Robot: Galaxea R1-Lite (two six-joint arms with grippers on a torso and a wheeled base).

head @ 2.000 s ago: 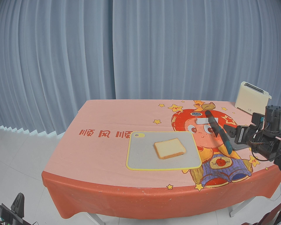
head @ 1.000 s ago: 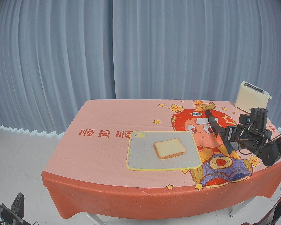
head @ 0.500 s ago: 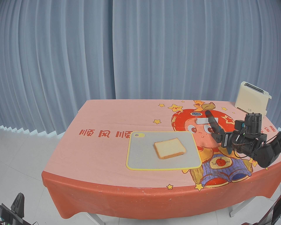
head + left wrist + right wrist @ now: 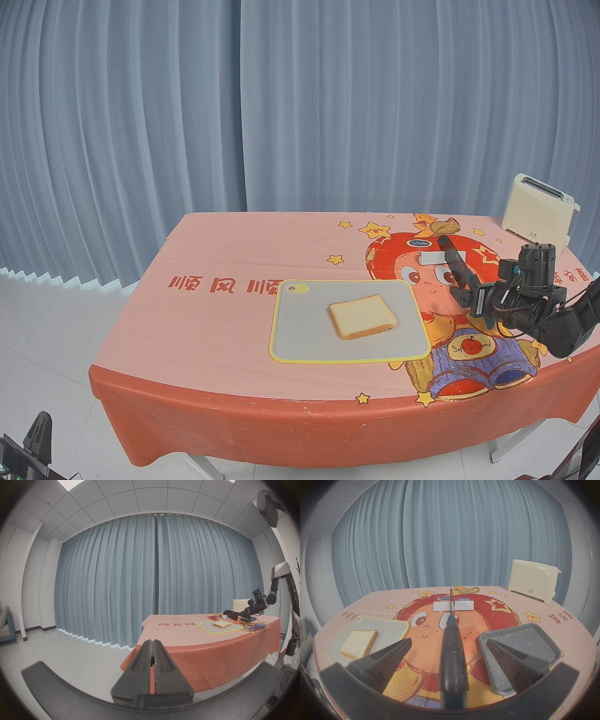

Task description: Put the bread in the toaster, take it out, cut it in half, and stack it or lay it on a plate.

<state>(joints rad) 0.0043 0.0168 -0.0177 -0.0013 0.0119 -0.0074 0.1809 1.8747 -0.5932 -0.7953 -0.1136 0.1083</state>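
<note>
Orange cartoon cloth over the table (image 4: 225, 325), blue curtain (image 4: 187, 112) behind. Low at 7 o'clock, off the table: left gripper (image 4: 152, 645), fingers pressed together. Centre: bread (image 4: 362, 316) flat on cutting board (image 4: 300, 331). At 3 o'clock: right gripper (image 4: 469, 292), fingers apart astride the knife (image 4: 451, 257) handle, gaps both sides. Knife long axis 5–11, tip to 11. Grey tray (image 4: 518, 645) just beside it. At 2 o'clock, far corner: toaster (image 4: 537, 209), slot up.

Staged lab room: full-wall curtains (image 4: 250, 106), panel ceiling (image 4: 150, 498), clothed table (image 4: 250, 250)
</note>
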